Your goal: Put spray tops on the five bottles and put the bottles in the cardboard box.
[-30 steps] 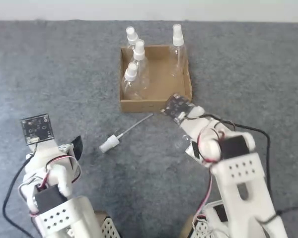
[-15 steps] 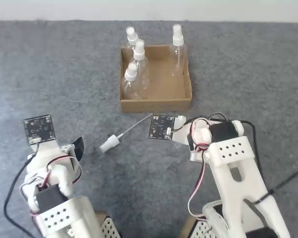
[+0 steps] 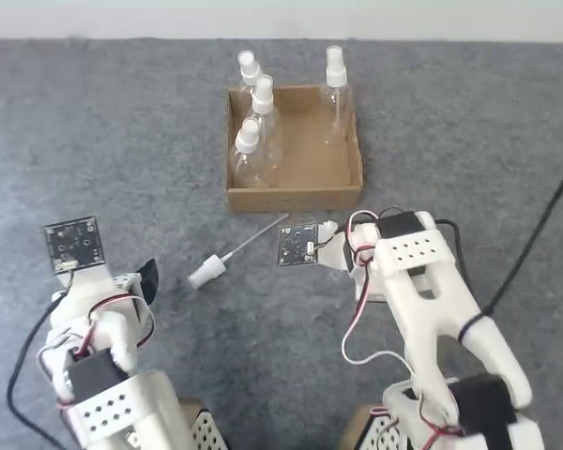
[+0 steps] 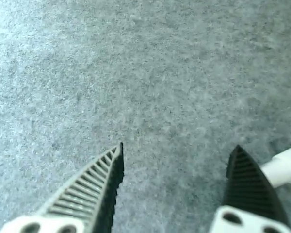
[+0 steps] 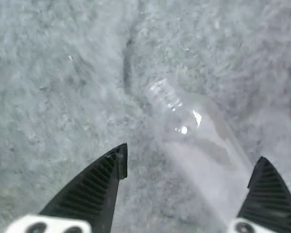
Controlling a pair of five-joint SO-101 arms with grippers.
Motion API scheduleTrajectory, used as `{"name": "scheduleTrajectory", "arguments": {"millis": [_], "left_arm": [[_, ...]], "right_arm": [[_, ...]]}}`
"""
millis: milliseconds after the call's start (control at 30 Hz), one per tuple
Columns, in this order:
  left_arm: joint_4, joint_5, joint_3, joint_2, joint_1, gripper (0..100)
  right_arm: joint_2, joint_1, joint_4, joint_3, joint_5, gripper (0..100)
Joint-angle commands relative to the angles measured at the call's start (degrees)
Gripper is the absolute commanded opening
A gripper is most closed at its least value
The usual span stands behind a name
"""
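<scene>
The fifth bottle [image 5: 203,141] lay uncapped under the right gripper [image 5: 192,153], jaws apart; capping was pending. The next move would likely require closing on it.

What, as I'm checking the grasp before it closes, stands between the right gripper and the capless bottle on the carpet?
Nothing visible does. The right gripper is open directly over the capless bottle, which lies on its side on the grey carpet with only bare carpet around it.
</scene>
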Motion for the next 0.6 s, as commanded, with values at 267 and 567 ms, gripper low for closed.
{"name": "scheduleTrajectory", "arguments": {"millis": [267, 567], "left_arm": [[-1.49, 0.79, -0.48, -0.88, -0.26, 32], [-1.41, 0.70, -0.48, -0.88, -0.26, 32]], "right_arm": [[3.38, 0.75, -2.24, -3.69, -1.67, 14.9], [3.12, 0.75, -2.24, -3.69, -17.93, 15.2]]}}
